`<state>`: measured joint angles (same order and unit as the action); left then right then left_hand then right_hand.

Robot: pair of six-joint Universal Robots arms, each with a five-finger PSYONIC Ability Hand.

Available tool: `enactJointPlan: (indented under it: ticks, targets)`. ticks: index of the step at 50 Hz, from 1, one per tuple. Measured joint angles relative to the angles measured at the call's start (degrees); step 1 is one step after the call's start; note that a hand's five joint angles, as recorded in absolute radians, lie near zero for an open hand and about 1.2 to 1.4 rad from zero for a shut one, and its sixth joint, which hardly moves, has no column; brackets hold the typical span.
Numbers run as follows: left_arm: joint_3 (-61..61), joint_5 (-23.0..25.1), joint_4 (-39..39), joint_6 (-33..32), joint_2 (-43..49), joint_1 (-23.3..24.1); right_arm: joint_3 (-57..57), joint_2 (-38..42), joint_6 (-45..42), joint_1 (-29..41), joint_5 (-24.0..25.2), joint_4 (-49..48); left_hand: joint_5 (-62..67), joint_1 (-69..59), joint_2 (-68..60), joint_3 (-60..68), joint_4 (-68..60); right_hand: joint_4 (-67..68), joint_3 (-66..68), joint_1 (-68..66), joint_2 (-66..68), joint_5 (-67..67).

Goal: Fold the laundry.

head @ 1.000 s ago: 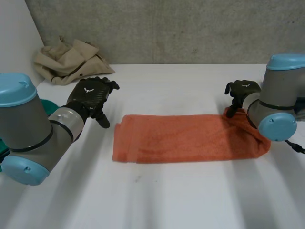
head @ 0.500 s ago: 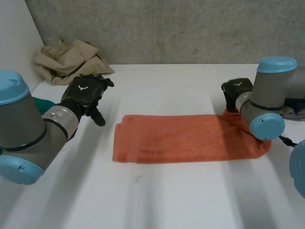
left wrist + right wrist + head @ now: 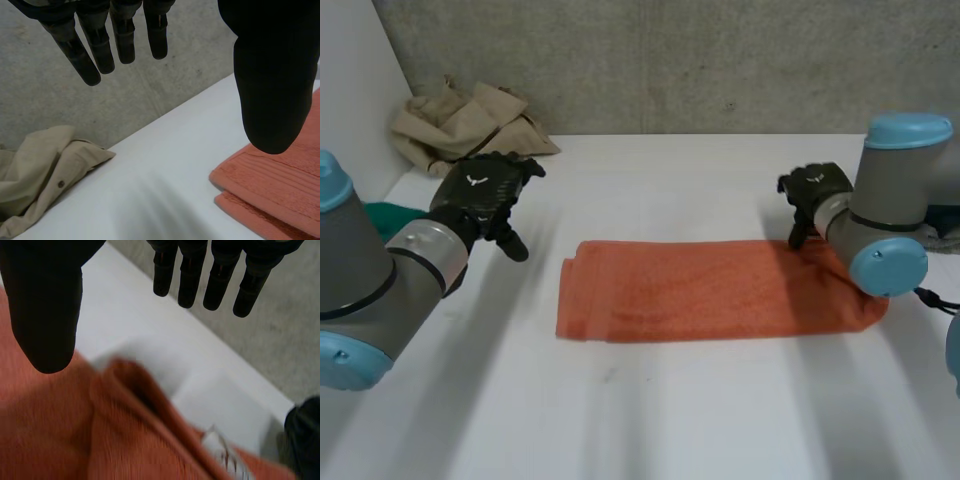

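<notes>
An orange towel (image 3: pixel 710 290), folded into a long strip, lies flat across the middle of the white table (image 3: pixel 650 420). My left hand (image 3: pixel 485 192) hovers open to the left of the towel's left end, fingers straight and thumb spread (image 3: pixel 270 75), holding nothing. The towel's left corner (image 3: pixel 280 187) lies to the right of that thumb. My right hand (image 3: pixel 813 192) is at the towel's far right corner, open, with straight fingers (image 3: pixel 220 280) above the table. Under its palm the towel (image 3: pixel 75 440) has a raised crease and a white label.
A crumpled beige shirt (image 3: pixel 470 125) lies at the table's back left corner, beyond my left hand's fingertips (image 3: pixel 45 170). A green item (image 3: pixel 390 215) sits at the left edge. A grey concrete wall (image 3: pixel 720 60) backs the table. Dark items (image 3: pixel 945 225) lie at the right edge.
My left hand has drawn back and to the left, away from the towel's left end. My right hand shifted slightly left at the far right corner, and the towel's right end lies flatter.
</notes>
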<state>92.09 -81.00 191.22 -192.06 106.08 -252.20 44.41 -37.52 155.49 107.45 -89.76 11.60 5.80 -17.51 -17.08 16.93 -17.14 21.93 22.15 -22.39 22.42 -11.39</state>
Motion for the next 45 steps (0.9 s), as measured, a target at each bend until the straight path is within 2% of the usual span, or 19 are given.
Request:
enactJointPlan:
  ticks: [2,6,8,10,12,19,22,26,32,33,34,35,39,45]
  targets:
    - [-0.06,-0.01,0.08,-0.07,0.37,0.39,-0.32,1.12,-0.20,-0.90,0.41,0.34,0.00,0.00,0.00,0.00,0.00,1.57,0.66,-0.97,0.13,-2.66]
    - [-0.16,-0.06,0.13,-0.15,0.77,0.97,-1.65,3.46,-0.47,-2.14,1.05,-0.16,0.00,0.00,0.00,0.00,0.00,11.22,10.89,-11.11,10.52,-12.08]
    - [-0.15,-0.09,0.13,-0.16,0.80,1.11,-2.58,4.64,-0.59,-2.56,1.20,-0.62,0.00,0.00,0.00,0.00,0.00,18.59,18.51,-18.39,18.41,-19.31]
    - [-0.12,-0.12,0.13,-0.16,0.77,1.18,-3.95,6.09,-0.77,-2.95,1.20,-1.15,0.00,0.00,0.00,0.00,0.00,34.46,34.26,-35.25,34.57,-34.95]
    - [-0.08,-0.14,0.13,-0.17,0.74,1.16,-5.02,6.96,-0.97,-3.15,1.09,-1.40,0.00,0.00,0.00,0.00,0.00,42.61,42.25,-41.35,42.53,-42.50]
    - [0.15,-0.10,0.04,-0.15,0.51,0.47,-7.06,6.26,-1.86,-2.16,0.78,-0.66,0.00,0.00,0.00,0.00,0.00,46.39,45.61,-41.40,44.78,-44.13]
    - [0.19,-0.05,0.03,-0.06,0.24,-0.10,-6.11,3.62,-2.16,-0.24,2.29,-0.34,0.00,0.00,0.00,0.00,0.00,46.39,45.65,-41.40,44.78,-44.13]
    - [0.21,0.07,-0.01,0.13,-0.63,-1.38,-2.62,-1.68,-2.74,4.70,8.63,-0.80,0.00,0.00,0.00,0.00,0.00,46.39,45.69,-41.40,44.79,-44.13]
    - [0.53,0.19,-0.12,0.50,-2.27,-3.02,4.53,-6.48,-4.57,12.69,24.00,-3.27,0.00,0.00,0.00,0.00,0.00,46.39,45.69,-41.40,44.79,-44.14]
    - [0.53,0.19,-0.12,0.50,-2.27,-3.02,4.53,-6.48,-4.57,12.69,24.00,-3.27,0.00,0.00,0.00,0.00,0.00,46.39,45.69,-41.40,44.79,-44.14]
    - [0.76,0.22,-0.14,0.71,-2.80,-3.47,6.91,-6.78,-5.54,15.52,29.66,-4.47,0.00,0.00,0.00,0.00,0.00,46.39,45.69,-41.40,44.79,-44.14]
    - [0.86,0.22,-0.14,0.80,-2.98,-3.64,7.62,-6.67,-5.96,16.53,31.42,-4.86,0.00,0.00,0.00,0.00,0.00,46.39,45.69,-41.40,44.78,-44.14]
    - [1.48,0.24,-0.13,1.08,-3.43,-4.11,9.13,-5.17,-8.56,19.99,35.42,-5.64,0.00,0.00,0.00,0.00,0.00,46.39,45.69,-41.40,44.79,-44.14]
    - [2.27,0.38,0.04,1.10,-3.43,-4.36,8.81,-3.58,-12.45,22.67,35.25,-6.31,0.00,0.00,0.00,0.00,0.00,45.84,45.20,-41.39,44.41,-43.97]
